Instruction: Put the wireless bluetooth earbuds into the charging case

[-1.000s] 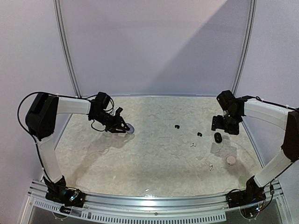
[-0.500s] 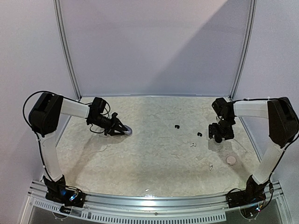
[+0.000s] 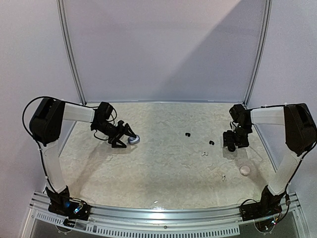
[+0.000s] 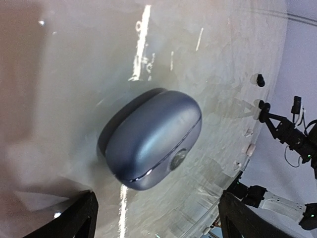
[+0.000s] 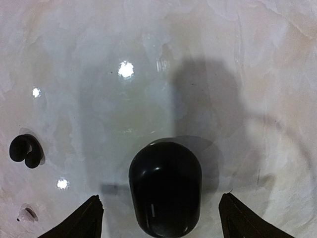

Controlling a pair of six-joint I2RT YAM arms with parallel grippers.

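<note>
A closed, pebble-shaped blue-grey charging case point(image 4: 153, 139) lies at 10 o'clock in the overhead view, and a closed glossy black case point(image 5: 166, 188) at 3 o'clock. A black earbud point(image 5: 24, 150) lies loose at the black case's 9 o'clock.

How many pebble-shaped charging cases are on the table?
3: blue-grey case at the left gripper, black case under the right gripper, pale round case alone at front right.

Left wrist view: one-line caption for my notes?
Closed blue-grey case lies on the pale table, just ahead of the open left gripper.
</note>
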